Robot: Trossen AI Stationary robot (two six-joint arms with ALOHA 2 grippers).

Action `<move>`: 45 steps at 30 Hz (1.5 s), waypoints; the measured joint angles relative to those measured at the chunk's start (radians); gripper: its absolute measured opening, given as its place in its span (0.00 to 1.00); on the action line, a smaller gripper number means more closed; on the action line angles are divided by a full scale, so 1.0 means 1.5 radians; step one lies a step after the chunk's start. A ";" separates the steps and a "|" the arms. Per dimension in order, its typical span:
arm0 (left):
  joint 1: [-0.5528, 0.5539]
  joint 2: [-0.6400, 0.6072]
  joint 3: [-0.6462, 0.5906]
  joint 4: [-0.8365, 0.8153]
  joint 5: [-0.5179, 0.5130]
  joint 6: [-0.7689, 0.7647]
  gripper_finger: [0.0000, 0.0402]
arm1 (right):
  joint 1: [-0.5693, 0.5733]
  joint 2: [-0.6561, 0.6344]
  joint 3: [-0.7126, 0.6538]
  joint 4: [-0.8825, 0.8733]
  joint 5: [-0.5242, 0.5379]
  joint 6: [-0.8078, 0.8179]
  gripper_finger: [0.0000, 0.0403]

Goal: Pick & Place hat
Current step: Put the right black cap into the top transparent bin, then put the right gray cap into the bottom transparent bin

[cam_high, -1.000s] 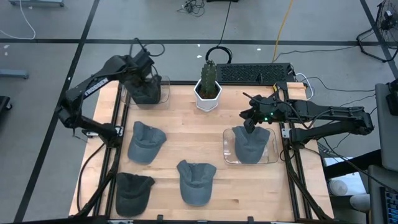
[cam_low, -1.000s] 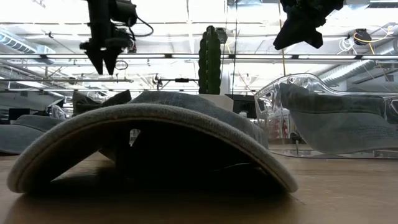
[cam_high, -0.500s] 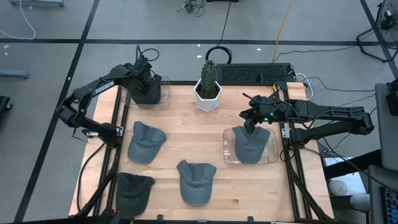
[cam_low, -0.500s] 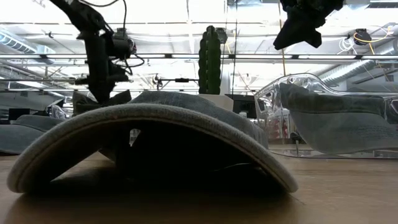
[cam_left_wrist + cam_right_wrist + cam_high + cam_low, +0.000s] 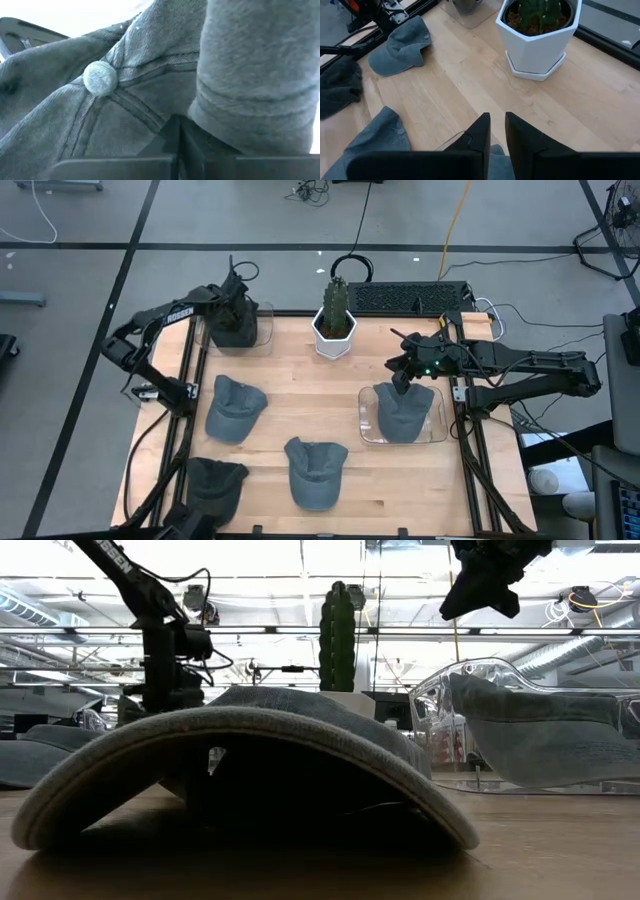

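Observation:
Several grey hats lie on the wooden table. One hat [image 5: 238, 330] sits in a clear tray [image 5: 262, 340] at the far left, and my left gripper [image 5: 237, 317] is down on it, shut; the left wrist view shows its top button [image 5: 100, 77]. Another hat [image 5: 402, 412] rests in a clear tray [image 5: 432, 432] at the right. My right gripper [image 5: 403, 383] hangs above that hat with its fingers [image 5: 482, 132] a narrow gap apart and nothing between them. In the low view a hat's brim [image 5: 240, 740] hides my left gripper's tips. My left gripper comes at the hat from above, pointing down. Its shut fingertips [image 5: 172, 131] meet in the crown cloth [image 5: 145, 107], a short way from the top button and beside a raised fold [image 5: 245, 90]. How many layers it has, I cannot tell. The hat lies in its tray.
Three loose hats lie at the left and near side [image 5: 235, 408], [image 5: 316, 470], [image 5: 213, 488]. A cactus in a white pot [image 5: 335, 325] stands at the far middle, with a keyboard [image 5: 410, 298] behind it. Bare wood lies in the table's middle [image 5: 310, 395].
My left gripper has come down onto the hat in the far left tray and shut on its crown cloth. My right arm has kept still.

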 joint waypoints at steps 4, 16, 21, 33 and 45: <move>-0.003 -0.029 0.000 -0.009 0.001 0.002 0.02 | 0.000 0.000 0.000 0.000 0.000 0.000 0.11; -0.038 -0.226 0.000 -0.073 0.041 -0.036 0.14 | 0.000 0.000 0.000 0.000 0.003 -0.023 0.11; -0.093 -0.331 0.000 -0.083 0.141 -0.103 0.12 | 0.000 0.000 0.000 0.010 0.003 -0.018 0.11; -0.330 -0.460 0.023 -0.077 0.133 -0.214 0.02 | 0.006 0.052 0.076 0.132 0.003 -0.054 0.01; -0.572 -0.310 0.213 -0.078 0.036 -0.304 0.01 | 0.084 0.135 0.177 0.191 -0.035 -0.140 0.00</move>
